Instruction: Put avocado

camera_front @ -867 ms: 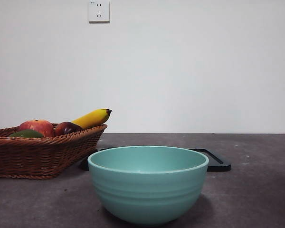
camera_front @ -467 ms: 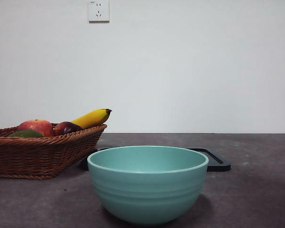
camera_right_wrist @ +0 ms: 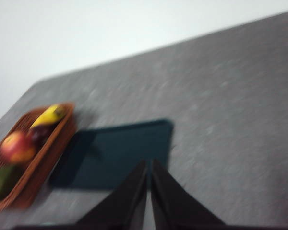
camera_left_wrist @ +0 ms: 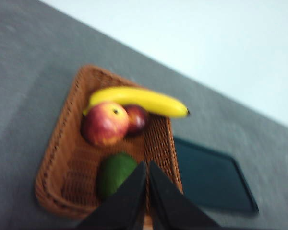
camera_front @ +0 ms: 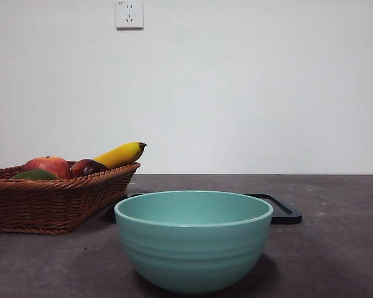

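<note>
Grey table (camera_front: 336,248): basket (camera_front: 50,202), bowl (camera_front: 193,239), tray (camera_front: 285,211).

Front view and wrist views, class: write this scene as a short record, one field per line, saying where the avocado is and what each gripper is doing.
avocado: lying in the wicker basket, untouched
other fruit in basket: red apple, dark plum, banana
bowl: teal, at the table's front
tray: black, beside the basket
left gripper: shut, held up short of the basket
right gripper: shut, held up short of the tray
</note>
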Robot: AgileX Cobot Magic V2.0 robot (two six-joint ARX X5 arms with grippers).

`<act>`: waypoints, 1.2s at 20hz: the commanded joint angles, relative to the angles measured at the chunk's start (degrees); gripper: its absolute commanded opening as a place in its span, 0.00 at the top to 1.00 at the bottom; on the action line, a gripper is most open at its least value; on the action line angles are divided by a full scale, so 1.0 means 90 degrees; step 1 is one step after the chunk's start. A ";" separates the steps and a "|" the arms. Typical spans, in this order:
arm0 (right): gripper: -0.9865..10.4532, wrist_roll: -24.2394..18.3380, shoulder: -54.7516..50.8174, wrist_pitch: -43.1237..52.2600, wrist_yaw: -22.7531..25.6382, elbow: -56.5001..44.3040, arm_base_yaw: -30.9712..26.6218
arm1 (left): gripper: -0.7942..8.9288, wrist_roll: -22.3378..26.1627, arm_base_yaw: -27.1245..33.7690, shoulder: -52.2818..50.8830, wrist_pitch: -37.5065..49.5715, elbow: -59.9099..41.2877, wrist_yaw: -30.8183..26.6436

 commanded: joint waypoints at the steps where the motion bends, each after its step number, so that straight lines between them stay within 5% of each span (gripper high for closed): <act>1: 0.91 -0.0748 0.0607 -0.0656 -0.0369 0.0763 0.0049 | 0.91 0.0872 0.0017 0.0505 -0.0393 0.0539 0.0437; 12: 0.91 -0.1919 0.2356 -0.3167 -0.0571 0.2812 0.1445 | 0.91 0.1620 -0.0546 0.2025 -0.1994 0.1817 0.1576; 18: 0.91 -0.2096 0.2608 -0.3711 -0.0556 0.2970 0.2783 | 0.91 0.2123 -0.1049 0.2310 -0.3344 0.2620 0.1596; 24: 0.91 -0.2115 0.2606 -0.3798 -0.0556 0.2970 0.3169 | 0.91 0.2249 -0.1197 0.2310 -0.3677 0.2654 0.1593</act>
